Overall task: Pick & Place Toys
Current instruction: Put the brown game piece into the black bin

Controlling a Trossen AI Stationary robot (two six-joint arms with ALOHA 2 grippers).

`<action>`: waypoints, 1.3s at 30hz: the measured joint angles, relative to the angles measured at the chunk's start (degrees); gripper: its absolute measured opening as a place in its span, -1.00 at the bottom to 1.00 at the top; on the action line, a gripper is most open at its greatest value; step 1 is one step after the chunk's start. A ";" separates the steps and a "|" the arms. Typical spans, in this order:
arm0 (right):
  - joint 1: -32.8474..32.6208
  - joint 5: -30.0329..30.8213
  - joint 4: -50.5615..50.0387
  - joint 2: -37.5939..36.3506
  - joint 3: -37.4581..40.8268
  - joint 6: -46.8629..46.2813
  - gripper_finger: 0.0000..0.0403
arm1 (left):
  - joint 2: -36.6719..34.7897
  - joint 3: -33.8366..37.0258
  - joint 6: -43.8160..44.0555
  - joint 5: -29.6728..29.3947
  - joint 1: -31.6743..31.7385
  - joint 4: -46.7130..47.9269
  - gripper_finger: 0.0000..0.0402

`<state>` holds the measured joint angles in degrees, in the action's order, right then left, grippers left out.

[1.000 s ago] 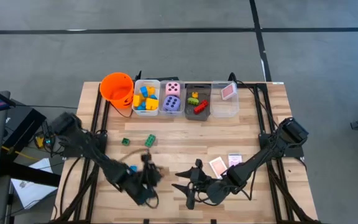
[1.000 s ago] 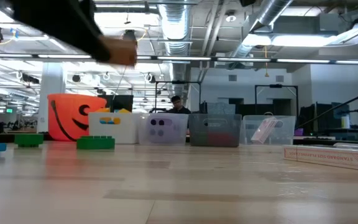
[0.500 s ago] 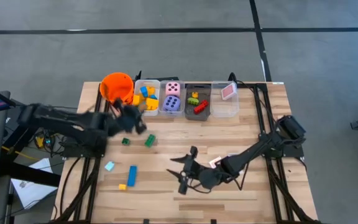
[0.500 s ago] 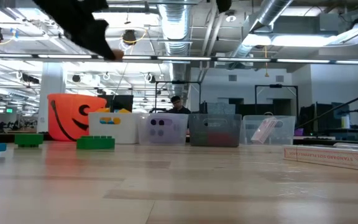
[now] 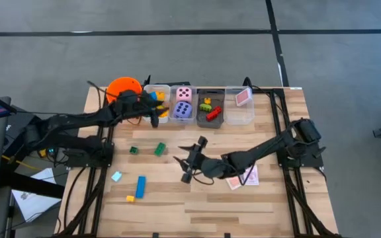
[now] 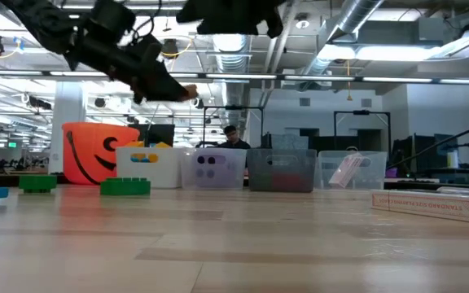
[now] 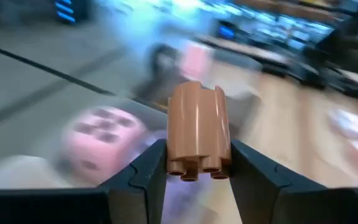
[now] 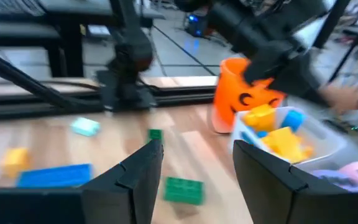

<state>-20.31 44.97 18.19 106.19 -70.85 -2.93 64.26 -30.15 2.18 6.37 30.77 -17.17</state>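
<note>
High view: left end effector (image 5: 156, 114) carried tan block (image 7: 199, 130) over bins.

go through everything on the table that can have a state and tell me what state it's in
left gripper: shut on the tan block, above the bins.
right gripper: open, empty, mid-table.
orange bucket: upright.
block bin: holds yellow and blue blocks.
dice bin: holds two dice.
grey bin: holds blocks.
clear bin: holds a card.

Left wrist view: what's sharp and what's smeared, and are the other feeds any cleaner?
Left wrist view: the tan block in the left pincer is sharp, while the pink die and background are motion-smeared. Right wrist view: the orange bucket and green block look soft. High view: crisp. Low view: the arm overhead is dark against bright ceiling lights.
</note>
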 joint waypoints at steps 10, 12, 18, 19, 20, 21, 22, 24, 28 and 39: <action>1.48 -1.64 -4.95 0.00 0.00 18.27 -0.04 | 2.62 -0.02 7.86 27.89 -2.81 5.74 -0.33; 1.20 -1.62 -4.88 0.00 0.00 22.47 -0.04 | 2.48 -0.04 9.26 31.25 -3.99 5.67 -0.33; 2.32 -1.62 -4.86 0.00 0.00 28.88 -0.04 | 2.50 -0.04 12.91 34.01 -9.18 5.89 -0.33; 2.71 -1.64 -4.89 0.00 0.00 28.91 -0.04 | 2.50 -0.04 13.38 34.04 -10.20 5.85 -0.33; 3.01 -1.64 -4.89 0.00 0.00 28.91 -0.04 | 2.50 -0.04 13.90 34.05 -11.20 5.79 -0.32; 3.36 -1.65 -4.86 0.00 0.00 28.94 -0.04 | 2.48 -0.04 14.58 34.03 -12.21 5.66 -0.32; 3.68 -1.77 -4.86 0.00 0.00 29.07 -0.04 | 2.50 -0.04 14.75 33.93 -13.13 5.44 -0.32; 4.22 -3.80 -5.00 0.00 0.00 29.38 -0.03 | 2.49 -0.04 14.83 32.47 -14.76 5.18 -0.32; 4.81 -11.26 -4.84 0.00 0.00 30.38 0.01 | 2.48 -0.07 15.83 30.20 -16.37 3.60 -0.32; 5.63 -12.81 -4.84 -0.04 0.00 30.56 0.23 | 2.50 -0.04 17.50 29.38 -18.18 2.94 -0.32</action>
<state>-14.68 32.16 13.35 106.15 -70.85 27.63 66.76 -30.20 19.69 35.75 12.60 -14.23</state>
